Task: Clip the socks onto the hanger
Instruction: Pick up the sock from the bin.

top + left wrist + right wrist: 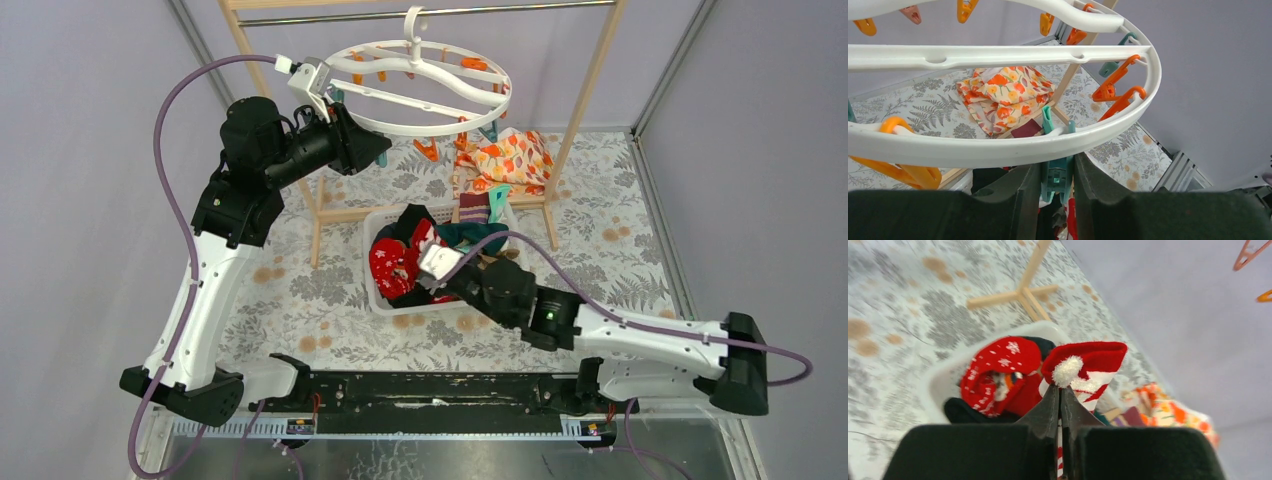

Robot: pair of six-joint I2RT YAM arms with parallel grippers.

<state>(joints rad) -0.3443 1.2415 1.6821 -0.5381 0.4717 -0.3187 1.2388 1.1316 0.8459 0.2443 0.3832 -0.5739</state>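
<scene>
Raised high at the left, the left end effector (1055,162) is held just under the near rim of the hanger (998,147). Its jaws are set partly apart and are closed on a teal clip (1055,182) that hangs from that rim, with one finger pressed against each side of the clip. The hanger is hung by its hook from the metal bar of a wooden rack (316,235), well above the fern-printed worktop (300,290). Orange clips (1108,90) and another teal one are seen dangling along its far rim.

Lower and nearer the middle, a white basket (940,382) is set on the worktop just in front of the rack's base. The socks are piled in it: a red sock (998,365) with white flakes is seen on top, with dark ones under and beside it.

Just right of that, the right end effector (1060,395) is lowered over the basket with its jaws fully closed. A striped sock (1088,365), red and white with a white pompom, is pinched between them, and its cuff is seen standing past the fingertips. Whether it has been lifted clear of the pile cannot be told.

Behind the basket and to the right, an orange cloth (512,158) is laid on the worktop beside the rack's right post.
</scene>
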